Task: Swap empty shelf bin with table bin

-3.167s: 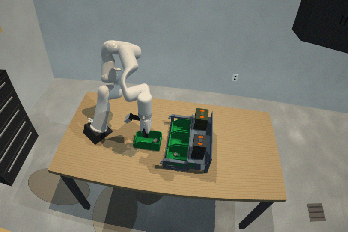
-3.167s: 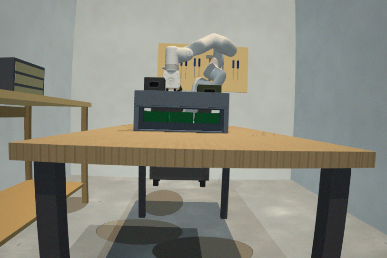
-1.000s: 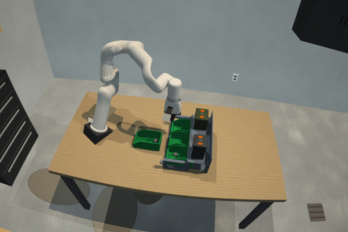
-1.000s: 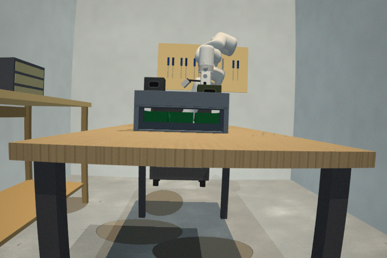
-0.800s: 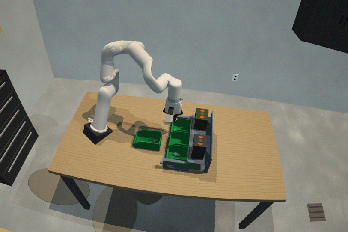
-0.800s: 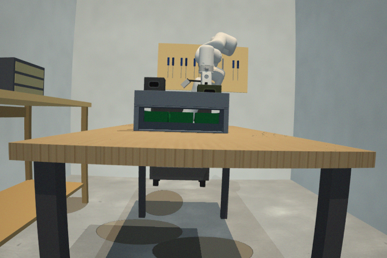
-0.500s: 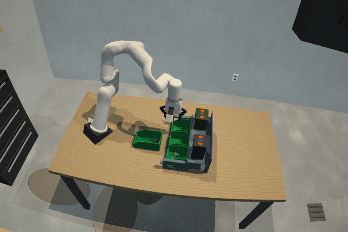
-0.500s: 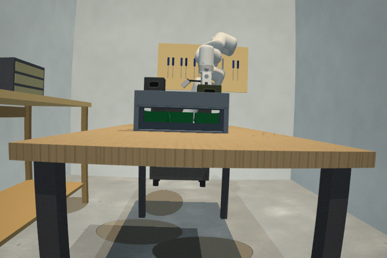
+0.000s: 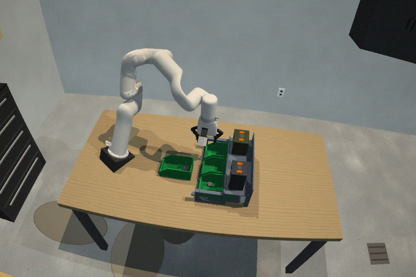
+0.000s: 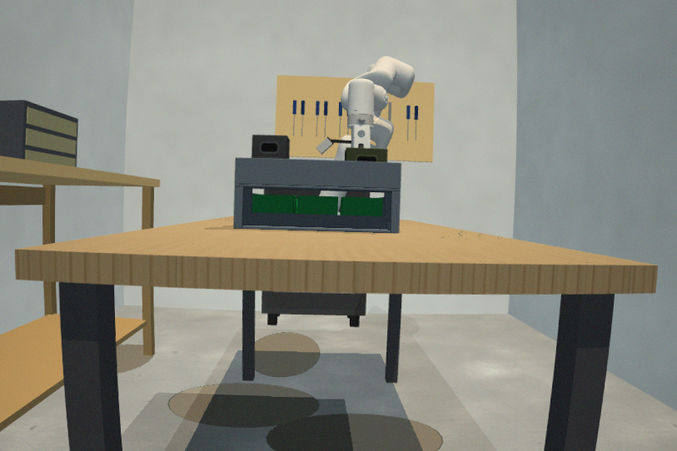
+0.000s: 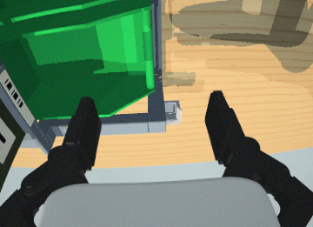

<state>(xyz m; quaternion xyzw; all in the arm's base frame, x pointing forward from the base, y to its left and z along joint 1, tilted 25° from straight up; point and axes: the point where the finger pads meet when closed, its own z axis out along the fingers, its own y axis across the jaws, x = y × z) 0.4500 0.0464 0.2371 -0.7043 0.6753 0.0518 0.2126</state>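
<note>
A grey shelf (image 9: 224, 169) stands on the table with three green open bins in a row. The far bin (image 9: 216, 148) shows no parts, the middle bin (image 9: 215, 164) looks empty too, and the near bin (image 9: 211, 182) holds a small grey part. Another green bin (image 9: 176, 167) with a grey part stands on the table left of the shelf. My gripper (image 9: 206, 138) is open and empty above the shelf's far front corner. In the wrist view my fingers straddle the shelf's corner post (image 11: 165, 112), beside the far bin (image 11: 87, 63).
An olive box (image 9: 240, 141) and a black box (image 9: 238, 174) with orange marks stand on the shelf's upper board behind the bins. From the rear camera the shelf's back (image 10: 317, 194) hides the bins' fronts. The arm's base (image 9: 116, 158) is at the table's left.
</note>
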